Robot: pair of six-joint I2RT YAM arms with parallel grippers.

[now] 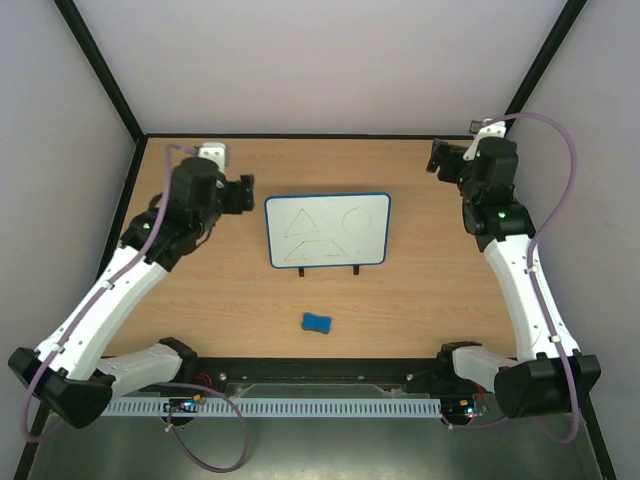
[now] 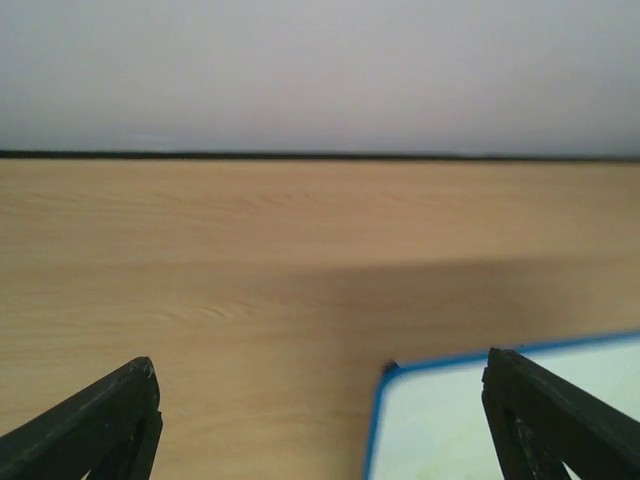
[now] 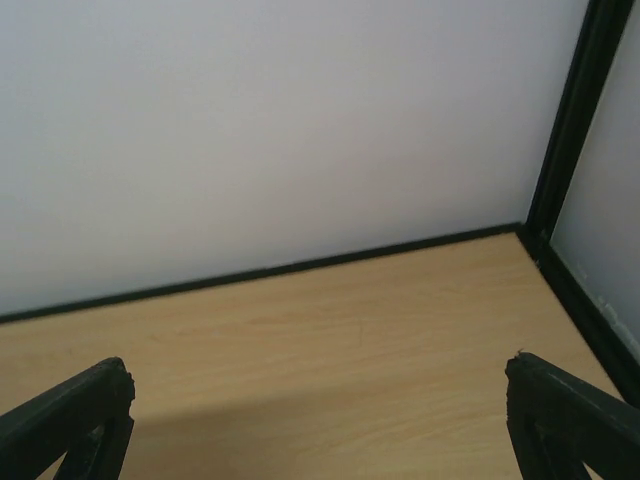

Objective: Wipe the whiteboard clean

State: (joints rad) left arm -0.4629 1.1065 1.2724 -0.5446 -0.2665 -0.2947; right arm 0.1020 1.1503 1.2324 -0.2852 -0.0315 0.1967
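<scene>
The whiteboard (image 1: pixel 328 230), white with a thin blue rim, lies at the table's middle with a drawn triangle, a circle and a trapezoid on it and two black feet at its near edge. Its corner shows in the left wrist view (image 2: pixel 440 420). A small blue eraser block (image 1: pixel 317 322) lies on the table in front of the board. My left gripper (image 1: pixel 244 193) is open and empty, just left of the board's far left corner. My right gripper (image 1: pixel 437 158) is open and empty at the back right, apart from the board.
The wooden table (image 1: pixel 230 300) is boxed in by white walls with black frame posts. A black rail (image 1: pixel 320 372) runs along the near edge between the arm bases. The back right corner post shows in the right wrist view (image 3: pixel 570 120).
</scene>
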